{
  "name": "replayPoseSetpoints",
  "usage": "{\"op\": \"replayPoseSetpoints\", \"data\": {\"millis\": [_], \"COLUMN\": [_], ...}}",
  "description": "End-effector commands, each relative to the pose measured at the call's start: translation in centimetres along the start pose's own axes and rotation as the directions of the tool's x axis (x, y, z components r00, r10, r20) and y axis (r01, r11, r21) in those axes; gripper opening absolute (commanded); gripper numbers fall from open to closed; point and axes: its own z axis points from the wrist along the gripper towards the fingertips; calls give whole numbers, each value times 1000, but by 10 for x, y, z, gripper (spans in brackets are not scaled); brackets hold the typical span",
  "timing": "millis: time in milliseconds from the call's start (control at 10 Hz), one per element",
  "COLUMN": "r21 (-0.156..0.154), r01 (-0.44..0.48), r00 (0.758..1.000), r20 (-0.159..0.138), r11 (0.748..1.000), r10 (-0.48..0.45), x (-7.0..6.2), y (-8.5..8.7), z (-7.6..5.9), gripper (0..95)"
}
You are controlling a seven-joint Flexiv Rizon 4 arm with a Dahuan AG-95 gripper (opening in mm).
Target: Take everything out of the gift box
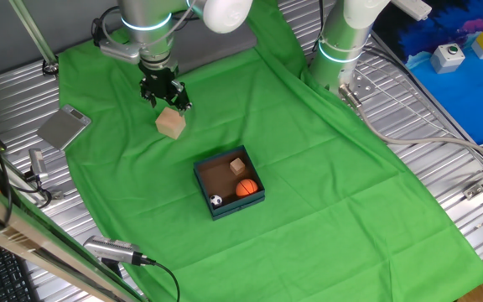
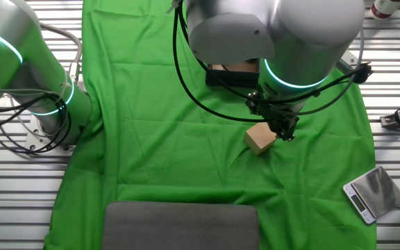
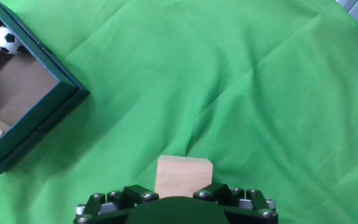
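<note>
- Tan wood, a small cube (image 1: 171, 123), lying out on the green cloth (image 1: 325, 184) that covers the surface, well apart from the box (image 1: 241, 206) and to its far left in one fixed view.
- Directly above that cube, the end effector (image 1: 164, 94); its fingers are spread, and the cube looks settled on the cloth rather than pinched.
- Inside the box: a second cube (image 1: 237, 164) by the far wall, an orange ball (image 1: 246, 188) by the right corner, a soccer ball (image 1: 215, 200) tucked into the near corner.
- Probably light and stiff, both cubes; flat, matte faces, so likely a sure hold across two opposite sides, square on, not across corners.
- Trickier, the two balls: round, likely smooth, apt to roll or squirt out if pinched off-centre. Best taken across the widest part, straight from above.
- Little room beside the soccer ball, hard against two walls; one finger likely to scrape the wall there. Same worry, milder, for the orange ball.
- Nothing fragile in sight, by the look of it; gentle pressure should do.
- By this count, one piece out, three to go.
</note>
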Motion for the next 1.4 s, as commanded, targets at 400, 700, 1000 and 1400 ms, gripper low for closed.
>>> {"op": "replayPoseSetpoints", "data": {"millis": [400, 700, 1000, 1400], "r21": [7, 2, -1, -1], "r01": [-162, -162, -163, -155], "r00": [983, 982, 982, 983], "r20": [-88, -93, -97, -97], "r11": [987, 987, 987, 988], "r10": [162, 162, 162, 154], "x": [-6, -6, -6, -5], "y": [48, 47, 47, 47], "z": [-30, -30, -30, -30], "gripper": [0, 0, 0, 0]}}
